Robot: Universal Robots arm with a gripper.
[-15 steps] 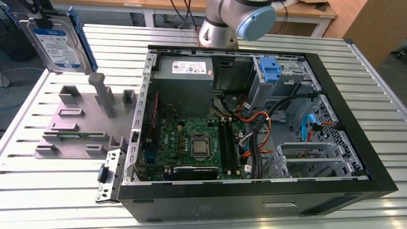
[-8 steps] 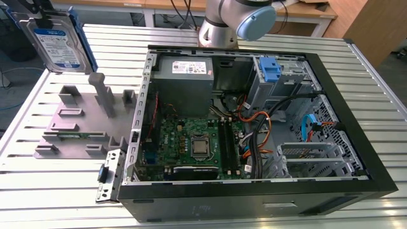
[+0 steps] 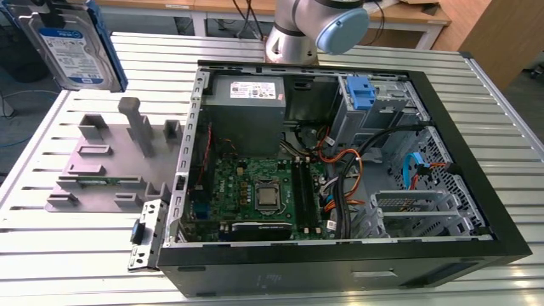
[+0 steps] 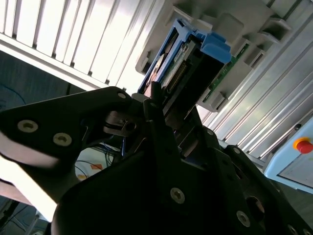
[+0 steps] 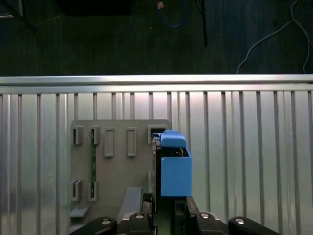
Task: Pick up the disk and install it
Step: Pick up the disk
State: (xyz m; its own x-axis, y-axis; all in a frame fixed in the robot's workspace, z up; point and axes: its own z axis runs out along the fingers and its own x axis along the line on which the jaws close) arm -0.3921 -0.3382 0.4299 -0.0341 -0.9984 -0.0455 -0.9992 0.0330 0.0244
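The disk (image 3: 72, 44), a silver-grey drive with a white-and-blue label in a blue caddy, hangs upright in the air at the exterior view's upper left. It is above the grey fixture plate (image 3: 111, 166) and clear of it. My gripper (image 3: 61, 11) is shut on the disk's top end. In the first wrist view the blue caddy edge (image 5: 173, 169) sticks out from between the black fingers (image 5: 146, 219), with the fixture plate (image 5: 117, 171) below. The second wrist view shows the disk (image 4: 183, 68) clamped ahead of the gripper (image 4: 164, 115).
An open computer case (image 3: 476, 191) lies on the slatted metal table (image 3: 68, 255), to the exterior view's right of the fixture. Inside are a grey power-supply box (image 3: 246, 95), a motherboard (image 3: 255, 191), cables and a blue bracket (image 3: 361, 92) in the drive bay. The arm's base (image 3: 293, 32) stands behind.
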